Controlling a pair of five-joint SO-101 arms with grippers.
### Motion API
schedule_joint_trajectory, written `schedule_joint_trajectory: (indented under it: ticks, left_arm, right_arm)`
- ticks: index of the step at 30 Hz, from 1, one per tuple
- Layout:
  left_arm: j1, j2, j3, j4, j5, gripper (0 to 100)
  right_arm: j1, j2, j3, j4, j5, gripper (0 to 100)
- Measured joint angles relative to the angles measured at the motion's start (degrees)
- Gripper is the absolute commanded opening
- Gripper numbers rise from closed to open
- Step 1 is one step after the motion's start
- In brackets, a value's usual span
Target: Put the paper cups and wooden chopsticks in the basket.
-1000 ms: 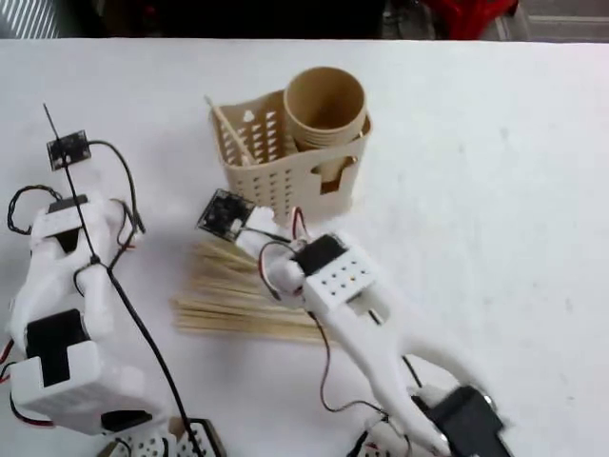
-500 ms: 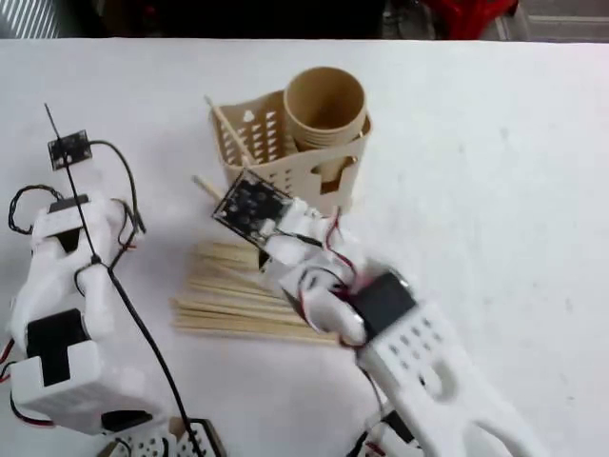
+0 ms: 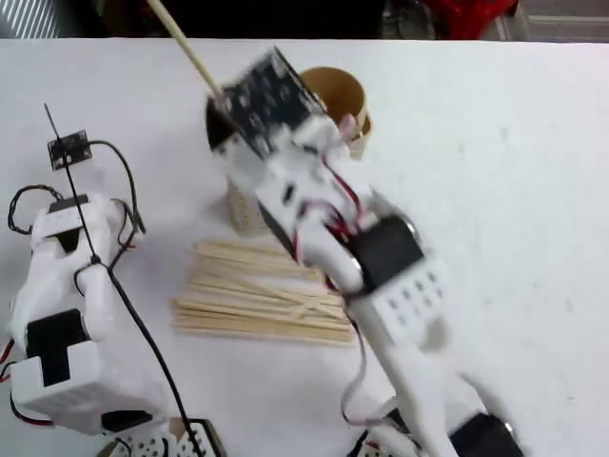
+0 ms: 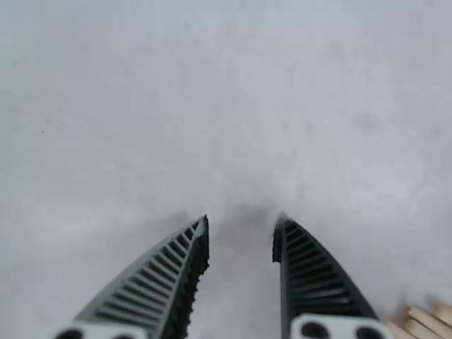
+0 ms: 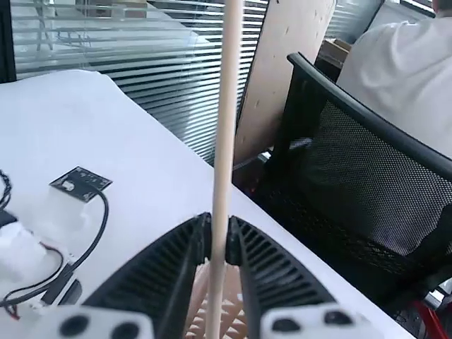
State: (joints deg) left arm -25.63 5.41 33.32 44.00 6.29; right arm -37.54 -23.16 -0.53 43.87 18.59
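We are looking down on a white table [image 3: 514, 190] where the right arm [image 3: 381, 257] is stretching up from the near edge and leaning over the cream slotted basket [image 3: 244, 213], hiding most of it. The left arm [image 3: 62, 314] is sitting folded at the left side of the table, well apart from the basket. In its wrist view the left gripper [image 4: 240, 229] is hanging over bare table with its fingers spread and nothing between them, and a few chopstick ends [image 4: 427, 318] are showing at the corner. The pile of wooden chopsticks [image 3: 247, 295] is lying flat on the table just in front of the basket, between the two arms. The paper cups [image 3: 344, 90] are standing at the basket's right end, their rim peeking out beside the right arm. The right gripper [image 5: 219, 224] is pinching a single chopstick [image 5: 227, 106] between its closed fingers. From above, we are seeing that stick slanting up and away over the basket's left end. A small circuit board [image 3: 68, 149] is mounted at the left arm's gripper end.
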Motion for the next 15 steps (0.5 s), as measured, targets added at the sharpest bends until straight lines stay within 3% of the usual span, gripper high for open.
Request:
schedule_joint_trajectory:
  ticks: [15]
  left_arm:
    - [0.0,0.0,0.0,0.0,0.0,17]
  right_arm:
    - [2.8,18.1,-6.4,-8.7,-0.5,2.9]
